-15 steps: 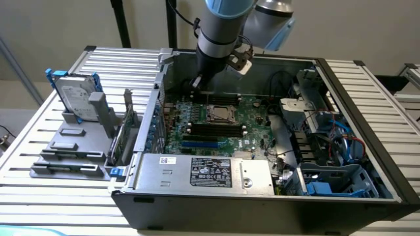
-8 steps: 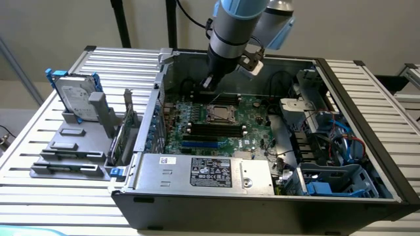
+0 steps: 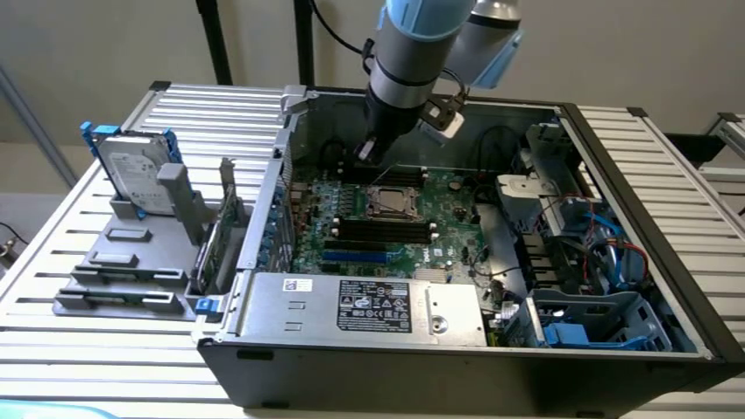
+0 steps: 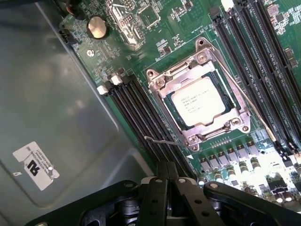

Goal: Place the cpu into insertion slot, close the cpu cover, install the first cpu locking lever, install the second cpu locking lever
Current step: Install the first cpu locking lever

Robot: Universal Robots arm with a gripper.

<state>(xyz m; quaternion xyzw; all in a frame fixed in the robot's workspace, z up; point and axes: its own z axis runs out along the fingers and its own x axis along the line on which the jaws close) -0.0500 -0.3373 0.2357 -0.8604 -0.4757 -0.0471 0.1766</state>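
Observation:
The cpu (image 4: 202, 101), a pale square chip, lies in the insertion slot (image 4: 225, 87) on the green board. The silvery cpu cover (image 4: 165, 87) is folded down around it, so the chip's face shows through the cut-out. One thin wire locking lever (image 4: 162, 140) sticks out sideways from a socket corner, its hooked end free. A second lever (image 4: 256, 113) runs along the socket's other side. My gripper (image 4: 167, 165) is shut with nothing between its fingers, just short of the free lever. In the exterior view the gripper (image 3: 370, 154) hangs above the board, behind the socket (image 3: 390, 201).
Black memory slots (image 4: 141, 110) flank the socket on both sides. The grey case wall (image 4: 51, 99) rises close beside my gripper. A silver power supply (image 3: 361, 305) fills the case front, cables and drive bays (image 3: 582, 262) the exterior view's right. A hard drive (image 3: 134, 170) stands outside.

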